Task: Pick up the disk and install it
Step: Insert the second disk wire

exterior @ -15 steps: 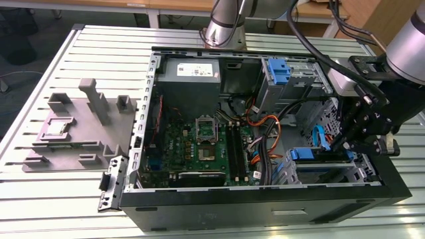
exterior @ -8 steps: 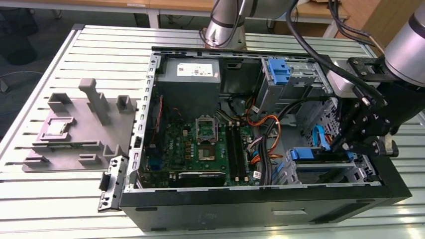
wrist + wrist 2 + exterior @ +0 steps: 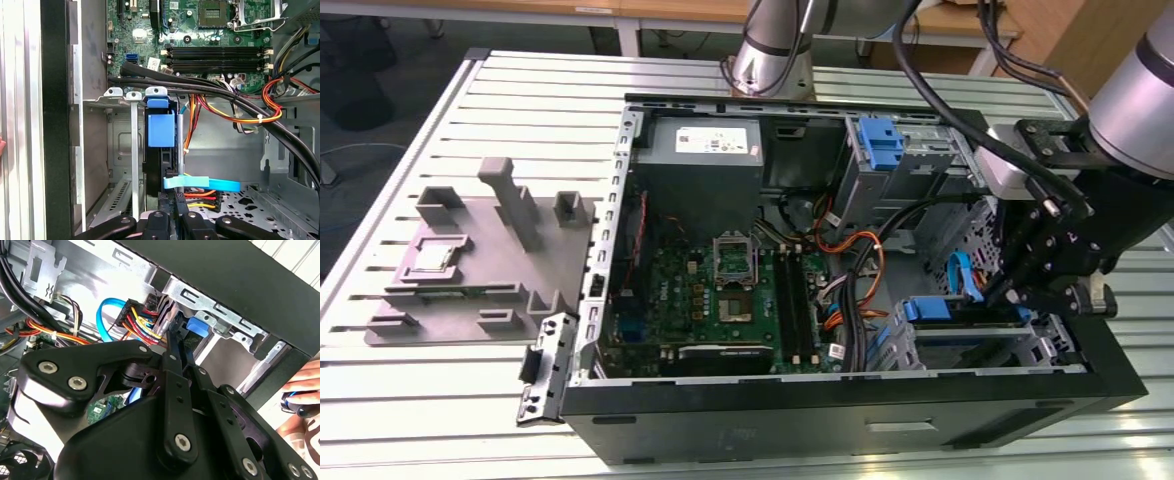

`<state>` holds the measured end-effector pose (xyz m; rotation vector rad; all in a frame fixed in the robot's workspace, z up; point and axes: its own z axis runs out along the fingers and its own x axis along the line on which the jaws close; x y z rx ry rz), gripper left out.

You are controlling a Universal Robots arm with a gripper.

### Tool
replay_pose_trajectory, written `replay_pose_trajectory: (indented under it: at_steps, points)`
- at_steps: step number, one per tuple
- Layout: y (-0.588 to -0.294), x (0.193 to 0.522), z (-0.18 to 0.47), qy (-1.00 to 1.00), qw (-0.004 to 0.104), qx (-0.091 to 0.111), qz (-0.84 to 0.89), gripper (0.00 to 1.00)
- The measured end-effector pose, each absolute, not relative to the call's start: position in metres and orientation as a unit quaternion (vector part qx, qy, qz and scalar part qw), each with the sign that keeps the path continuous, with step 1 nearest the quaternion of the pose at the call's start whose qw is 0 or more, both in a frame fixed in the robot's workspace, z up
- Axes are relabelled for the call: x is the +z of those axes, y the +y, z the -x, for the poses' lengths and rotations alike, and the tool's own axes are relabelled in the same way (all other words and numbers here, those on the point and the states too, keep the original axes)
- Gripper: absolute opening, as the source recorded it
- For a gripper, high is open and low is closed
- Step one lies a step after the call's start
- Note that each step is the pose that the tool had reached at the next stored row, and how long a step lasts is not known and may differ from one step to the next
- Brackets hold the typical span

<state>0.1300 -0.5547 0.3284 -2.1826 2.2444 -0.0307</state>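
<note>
The disk (image 3: 161, 150) stands on edge inside the drive cage at the case's front corner, its blue carrier tab (image 3: 161, 129) facing the motherboard. In the exterior view the disk (image 3: 937, 310) shows as a blue strip low on the exterior view's right, with my gripper (image 3: 1021, 295) just behind it. Both black fingers sit close together on the disk's rear end in both wrist views, so my gripper (image 3: 175, 217) (image 3: 177, 342) looks shut on it. A light-blue data cable (image 3: 200, 184) crosses right by the fingers.
Orange, red and yellow power wires (image 3: 235, 112) and thick black cables (image 3: 280, 135) run beside the cage. A blue bracket (image 3: 881, 145) sits at the case's far side in the exterior view. A grey fixture (image 3: 474, 260) lies on the table. A person's hand (image 3: 300, 395) is outside the case wall.
</note>
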Motion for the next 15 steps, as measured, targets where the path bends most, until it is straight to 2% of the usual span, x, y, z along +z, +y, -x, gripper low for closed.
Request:
replay_pose_trajectory:
  at_steps: [14, 15]
  points:
    - [-0.5546, 0.3257, -0.1299, 0.717, 0.006, -0.009, 0.697, 0.17]
    - [-0.5547, 0.3262, -0.1299, 0.717, 0.006, -0.009, 0.697, 0.24]
